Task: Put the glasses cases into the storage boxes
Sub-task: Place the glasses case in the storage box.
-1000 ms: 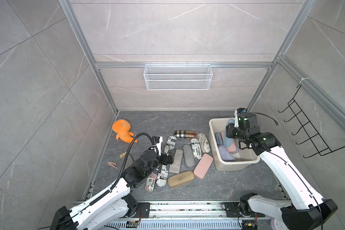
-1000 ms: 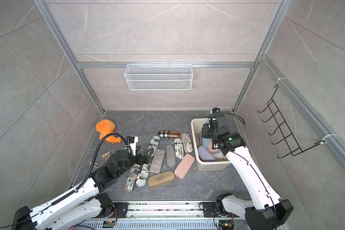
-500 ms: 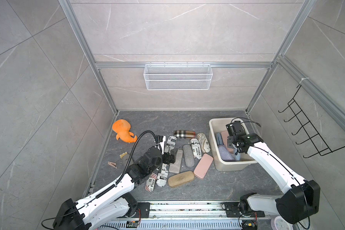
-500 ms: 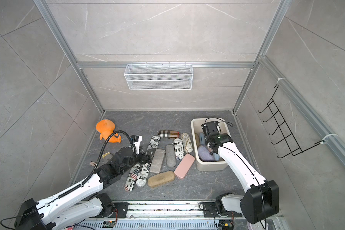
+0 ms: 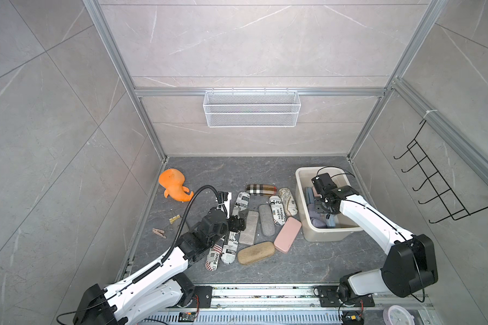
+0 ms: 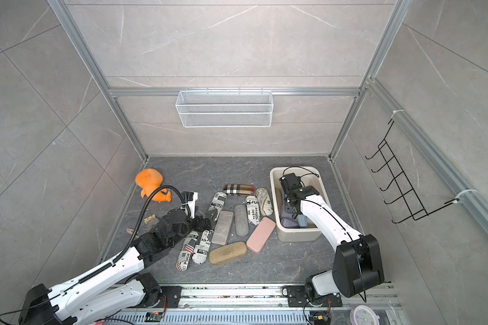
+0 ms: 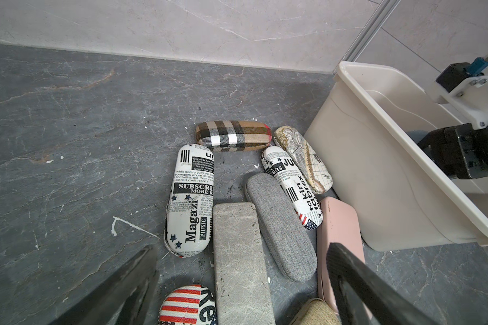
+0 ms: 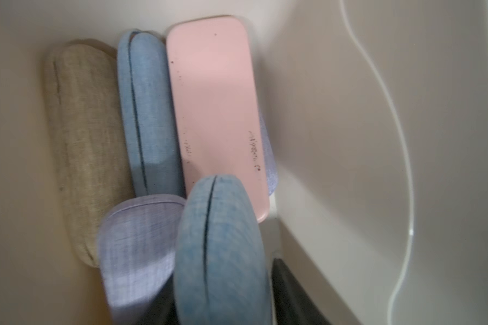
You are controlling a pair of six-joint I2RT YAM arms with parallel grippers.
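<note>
**A:** How are the two claws seen to stand?

**B:** The left gripper (image 7: pixel 241 250) is spread wide over the marbled grey case (image 7: pixel 238 261), and nothing is pinched. The right gripper (image 5: pixel 321 209) is lowered inside the storage box (image 5: pixel 326 235), half open, but whether it is moving cannot be told, the wrist view being blurred.

**A:** What is seen by that right claw?

**B:** An upright blue case (image 8: pixel 220 253) is seen just beside a dark finger (image 8: pixel 288 295); whether it is gripped cannot be told. Beyond it a tan case (image 8: pixel 85 146), a flat blue case (image 8: pixel 147 112) and a pink case (image 8: pixel 217 112) are laid side by side against the box wall; their near ends are overlapped by a lilac case (image 8: pixel 135 247).

**A:** And outside the box?

**B:** The rest are found on the floor beside it. The plaid case (image 5: pixel 261 189) lies farthest back; the map-print case (image 5: pixel 288 201) is set just beside the box wall; a newspaper-print case (image 5: pixel 276 210) is pressed against it. A grey fabric case (image 5: pixel 266 223), a second pink case (image 5: pixel 288 235) and a brown woven case (image 5: pixel 256 252) lie nearer the rail. Three more newspaper-print ones are grouped by the left arm.
</note>
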